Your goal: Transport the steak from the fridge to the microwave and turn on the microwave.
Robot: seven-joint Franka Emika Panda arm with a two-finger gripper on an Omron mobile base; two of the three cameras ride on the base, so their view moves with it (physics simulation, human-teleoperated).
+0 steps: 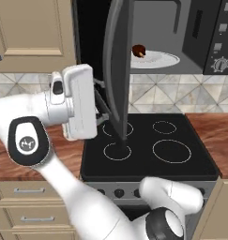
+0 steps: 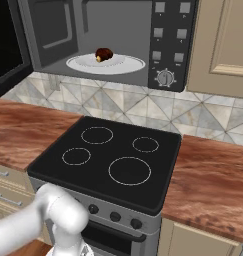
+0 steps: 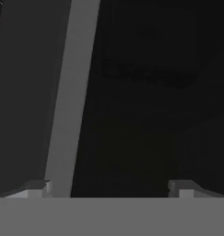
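Well, the steak sits on the turntable plate inside the microwave; the gripper stands wide open beside its door; no readable writing.

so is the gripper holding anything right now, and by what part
Nothing is held. The gripper is open with empty space between its fingertips, up against the microwave door; the steak lies on the turntable plate.

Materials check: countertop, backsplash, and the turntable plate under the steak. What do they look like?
Countertop: reddish-brown wood look, streaky grain, slight sheen.
Backsplash: grey-beige tile, likely ceramic or stone, with a triangular joint pattern.
Turntable plate: smooth white, glossy; glass or ceramic, can't tell which.
Steak: dark brown meat with a matte surface.
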